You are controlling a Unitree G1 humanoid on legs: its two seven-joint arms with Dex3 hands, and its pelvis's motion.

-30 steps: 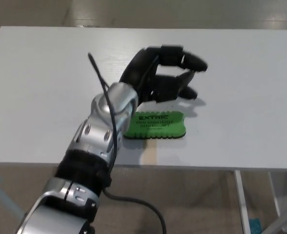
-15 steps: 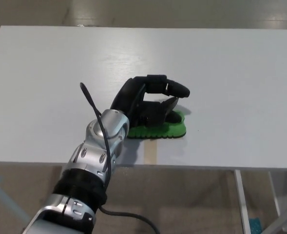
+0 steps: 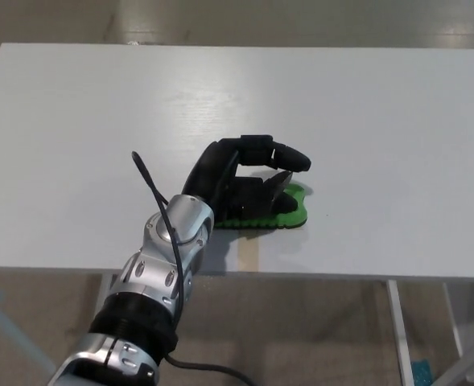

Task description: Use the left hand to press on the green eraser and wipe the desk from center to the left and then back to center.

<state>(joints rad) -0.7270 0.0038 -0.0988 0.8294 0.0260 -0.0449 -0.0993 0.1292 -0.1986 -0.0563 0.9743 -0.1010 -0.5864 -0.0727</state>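
Observation:
The green eraser [image 3: 290, 211] lies flat on the white desk [image 3: 365, 121], near its front edge and a little left of centre. My left hand [image 3: 241, 178] rests on top of it, covering most of it. The thumb and lower finger press down on the eraser's top, and the upper finger [image 3: 289, 155] arches just above. Only the eraser's right end and its ribbed front edge show. My left forearm [image 3: 168, 249] reaches in from the lower left over the desk's front edge. No part of the right hand shows.
The desk's front edge [image 3: 341, 277] runs just below the eraser. A black cable [image 3: 152, 189] loops up from the wrist. Desk legs and floor show under the edge at the lower right [image 3: 397, 330].
The left hand has come down from above and behind the eraser onto its top. The eraser stays in about the same place.

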